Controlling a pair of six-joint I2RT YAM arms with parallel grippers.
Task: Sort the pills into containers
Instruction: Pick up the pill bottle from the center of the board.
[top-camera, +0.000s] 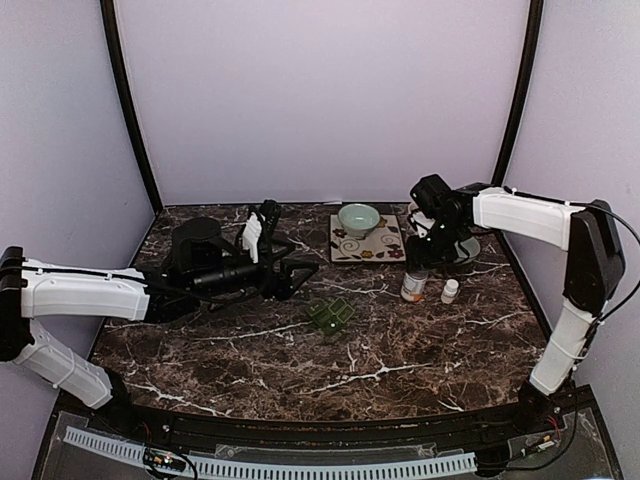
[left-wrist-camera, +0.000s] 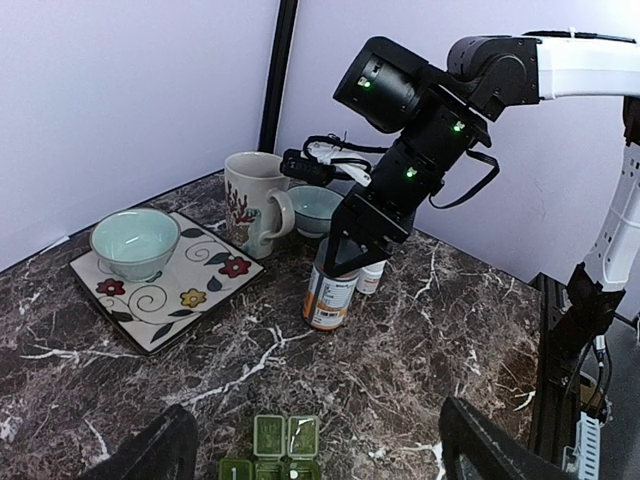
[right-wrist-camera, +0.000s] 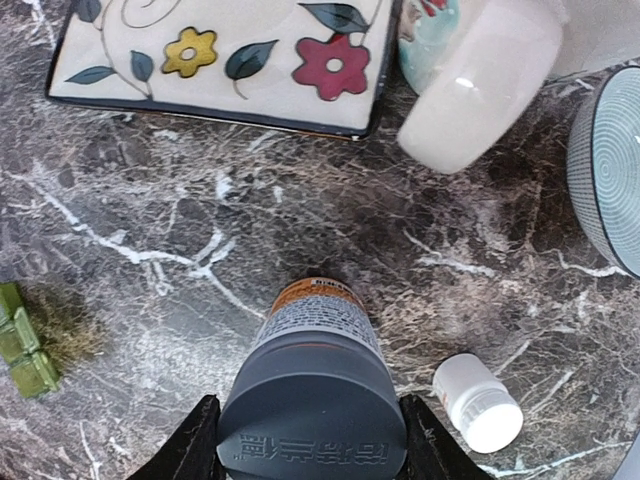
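Pill organiser (top-camera: 331, 317) is sitting at centre frame in the top view, dark green and low. No loose pills are showing; judged to be inside the orange-labelled bottle (left-wrist-camera: 328, 295) standing right of centre. Right gripper (right-wrist-camera: 310, 445) is straddling the bottle's grey cap from above, one finger on each side; cannot tell whether they are pressing on it. Likely aim: lift or uncap. Left gripper (top-camera: 300, 275) is hovering left of the organiser, jaws wide apart and holding nothing, probably placed to assist. Small white bottle (right-wrist-camera: 478, 402) is standing just beside the larger one. Floral plate (left-wrist-camera: 190, 290), bowl (left-wrist-camera: 135, 240) and mug (left-wrist-camera: 250, 200) are occupying the upper middle. Dark veined marble table (top-camera: 250, 360); lilac walls are enclosing it.
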